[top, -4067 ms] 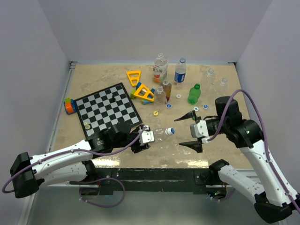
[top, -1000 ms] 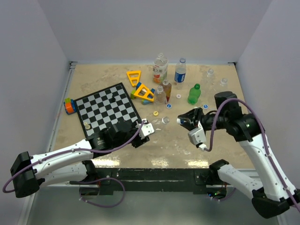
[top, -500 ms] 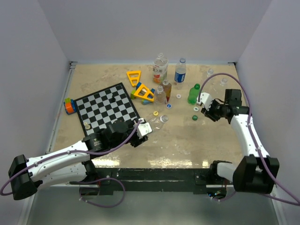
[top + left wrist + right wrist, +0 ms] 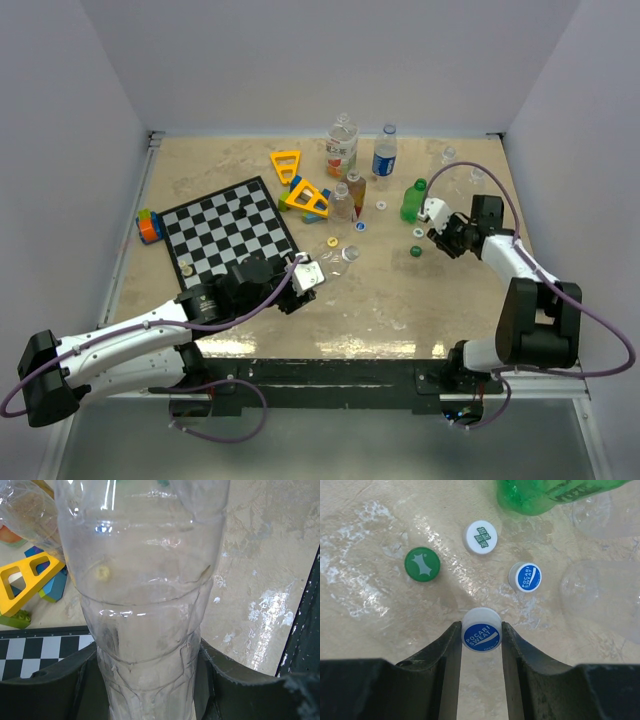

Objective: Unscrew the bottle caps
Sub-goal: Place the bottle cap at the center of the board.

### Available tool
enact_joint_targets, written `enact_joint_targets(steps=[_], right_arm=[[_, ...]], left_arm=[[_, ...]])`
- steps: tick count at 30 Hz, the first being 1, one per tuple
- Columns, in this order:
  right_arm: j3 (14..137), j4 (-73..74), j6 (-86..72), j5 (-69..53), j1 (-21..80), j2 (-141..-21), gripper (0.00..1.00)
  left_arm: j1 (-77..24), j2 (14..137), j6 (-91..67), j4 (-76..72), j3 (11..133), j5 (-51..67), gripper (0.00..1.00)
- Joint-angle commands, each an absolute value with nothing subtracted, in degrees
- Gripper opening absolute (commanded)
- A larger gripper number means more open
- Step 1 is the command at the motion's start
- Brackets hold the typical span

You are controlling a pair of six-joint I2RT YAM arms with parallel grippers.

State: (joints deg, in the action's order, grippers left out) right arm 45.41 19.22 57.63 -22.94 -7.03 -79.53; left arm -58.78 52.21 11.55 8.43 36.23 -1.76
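Two pincers: each has hold of one thing, bottle on the left, cap on the right.
Left pincer (image 4: 308,278): jaws part open, clamped round the clear bottle (image 4: 150,595) low on its body.
Right pincer (image 4: 481,639): nearly shut, nipping a blue cap (image 4: 481,634) by its rim, printed face up.
Bottle's place: between the left jaws; its mouth (image 4: 351,254) sits ahead of the pincer.
Bottle's axis: runs straight out from the pincer, tilted, neck away from it toward the far right.
Step in hand: looks like putting the removed cap down with the loose ones.
Beyond the right fingertips: a second blue cap (image 4: 525,577) nearest, then a white cap (image 4: 480,537), a green cap (image 4: 422,564) and the green bottle (image 4: 545,492).
Next move: I'd say part the right jaws and let the cap drop beside the others.
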Motion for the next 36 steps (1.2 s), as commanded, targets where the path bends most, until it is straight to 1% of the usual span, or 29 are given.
enact_joint_targets(steps=[1,3,6,10,12,16,19,20,21,22,23,26,27,28,30,31,33,36], right_arm=[[44.8,11.8,55.5,-22.2,-6.9,-83.0,0.29],[44.6,11.0,55.1,-21.9,-6.8,-84.7,0.33],[44.4,11.1,55.2,-22.1,-6.8,-85.3,0.45],[44.6,13.3,56.2,-22.1,-6.8,-84.8,0.59],[44.9,15.0,57.0,-22.4,-6.8,-83.3,0.61],[46.5,22.2,61.2,-24.5,-6.8,-77.9,0.61],[48.9,32.9,68.4,-30.3,-6.8,-71.3,0.6],[50.1,37.5,71.9,-33.5,-6.8,-69.5,0.61],[51.4,42.1,76.4,-37.0,-6.8,-67.3,0.69],[52.2,46.3,80.8,-40.3,-6.8,-65.2,0.89],[53.1,50.8,86.0,-44.7,-6.7,-63.8,0.98],[55.6,60.8,96.0,-58.3,-6.2,-60.7,0.98],[56.8,62.4,97.5,-62.1,-4.5,-60.7,0.98],[58.3,62.3,94.3,-64.5,-1.1,-61.2,0.98],[60.8,62.3,91.9,-66.3,9.2,-62.1,0.98],[61.7,62.3,91.0,-68.2,12.0,-62.2,0.98],[63.6,62.4,88.3,-71.8,15.5,-62.8,0.98],[66.0,62.3,85.4,-73.1,18.0,-63.5,0.98]], left_arm=[[-58.5,51.8,11.6,6.8,38.4,-1.2,0.0],[-58.5,51.8,11.6,6.9,38.4,-1.1,0.0],[-58.5,51.9,11.5,6.8,38.4,-0.7,0.0],[-58.5,51.9,11.5,6.8,38.6,-0.5,0.0],[-58.5,51.9,11.4,6.8,38.6,-0.4,0.0],[-58.5,51.9,11.3,6.8,38.8,-0.3,0.0],[-58.5,51.6,11.2,6.5,38.7,-0.3,0.0],[-58.5,51.6,11.2,6.4,38.8,1.0,0.0],[-58.5,51.4,11.0,6.1,38.7,1.6,0.0],[-58.5,51.4,10.7,5.7,38.7,2.6,0.0],[-58.5,51.6,10.3,5.1,38.7,3.9,0.0],[-58.5,52.5,8.5,1.9,38.4,8.4,0.0],[-58.5,52.9,7.5,0.9,38.3,10.2,0.0],[-58.5,53.4,6.5,-1.8,38.3,11.7,0.0],[-58.5,54.8,4.1,-5.7,38.2,15.5,0.0],[-58.5,55.8,3.0,-8.2,38.1,16.9,0.0],[-58.5,58.1,1.3,-10.5,38.7,18.9,0.0],[-58.5,61.8,0.5,-12.2,39.8,20.7,0.0]])
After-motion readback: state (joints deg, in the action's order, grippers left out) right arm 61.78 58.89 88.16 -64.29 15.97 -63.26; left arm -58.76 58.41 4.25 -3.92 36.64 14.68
